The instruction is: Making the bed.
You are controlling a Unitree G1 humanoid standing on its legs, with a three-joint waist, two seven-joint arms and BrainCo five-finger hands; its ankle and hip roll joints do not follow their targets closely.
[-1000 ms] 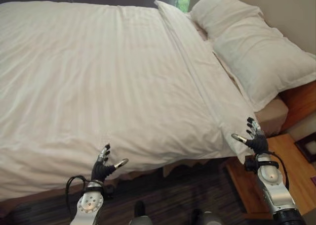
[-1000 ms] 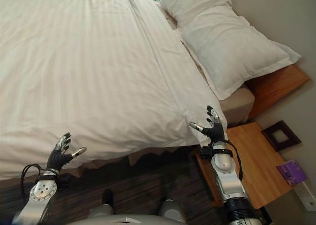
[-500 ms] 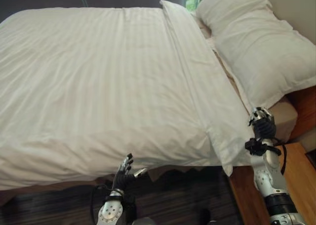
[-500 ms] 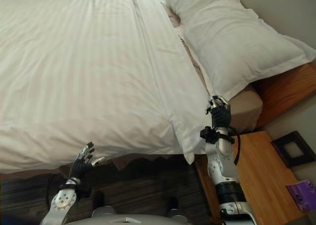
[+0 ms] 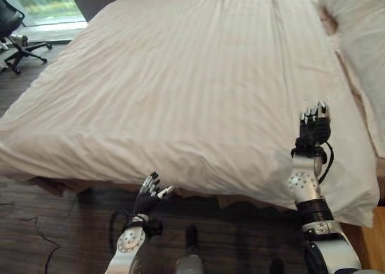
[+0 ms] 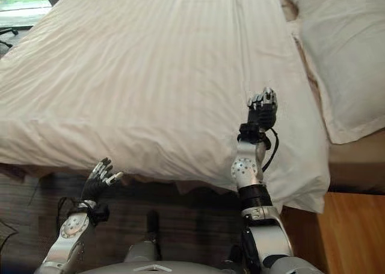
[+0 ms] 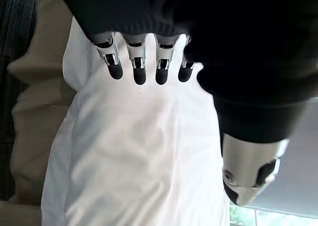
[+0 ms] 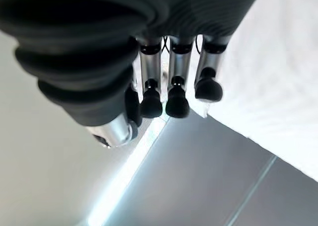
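A white striped duvet [image 5: 198, 81] lies spread flat over almost the whole bed [image 6: 352, 165], its near edge hanging over the side above the dark wood-grain floor [image 5: 54, 226], with a strip of tan sheet showing beneath that edge. At the head end a white pillow [image 6: 343, 51] rests beside the duvet's folded-back top band (the fold runs as a long raised strip across the bed). An orange-brown wooden nightstand [image 6: 355, 238] stands by the bed's corner, and an office chair [image 5: 15, 36] sits on the floor far off beyond the foot. The right hand [image 6: 263, 108] is held level above the duvet near its head-end corner, fingers curled closed, holding nothing. The left hand [image 5: 150, 194] hovers just below the duvet's hanging edge, fingers spread and relaxed with the thumb out to the side, empty and apart from the cloth.
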